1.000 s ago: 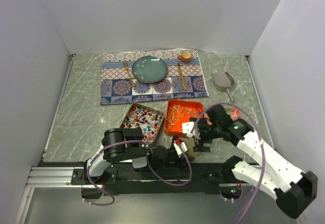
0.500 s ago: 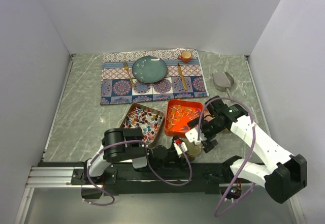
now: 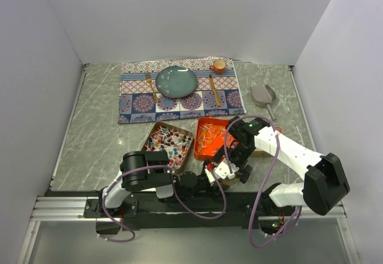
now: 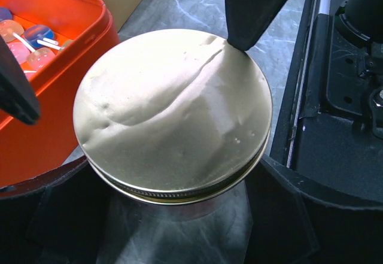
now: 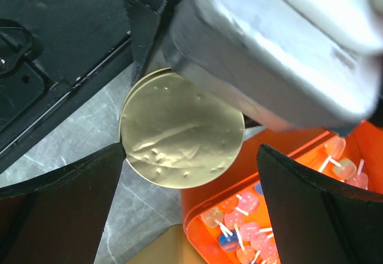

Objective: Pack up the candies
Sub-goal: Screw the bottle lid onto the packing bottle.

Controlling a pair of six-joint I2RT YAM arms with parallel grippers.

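A glass jar with a gold lid (image 4: 173, 111) stands near the table's front edge, and my left gripper (image 4: 173, 174) is shut on its body from both sides. My right gripper (image 5: 191, 151) hangs open over the lid (image 5: 182, 132), one fingertip (image 5: 116, 156) at its rim and the other well clear. The candies (image 5: 239, 216) right beside the jar are pink, orange and blue pieces on sticks in an orange tray (image 3: 206, 150). Red-white-blue candies (image 3: 169, 141) fill a metal tray to its left. In the top view both grippers meet at the jar (image 3: 226, 179).
A silver scoop (image 3: 263, 94) lies at the right. A patterned placemat (image 3: 137, 105) at the back holds a teal plate (image 3: 176, 81), a small cup (image 3: 219, 66) and cutlery. A tan box edge (image 5: 161, 249) borders the orange tray. The black base rail (image 4: 335, 96) runs just in front of the jar.
My right arm has folded in and turned, lowering its open gripper over the jar lid. The left arm and jar have not moved.
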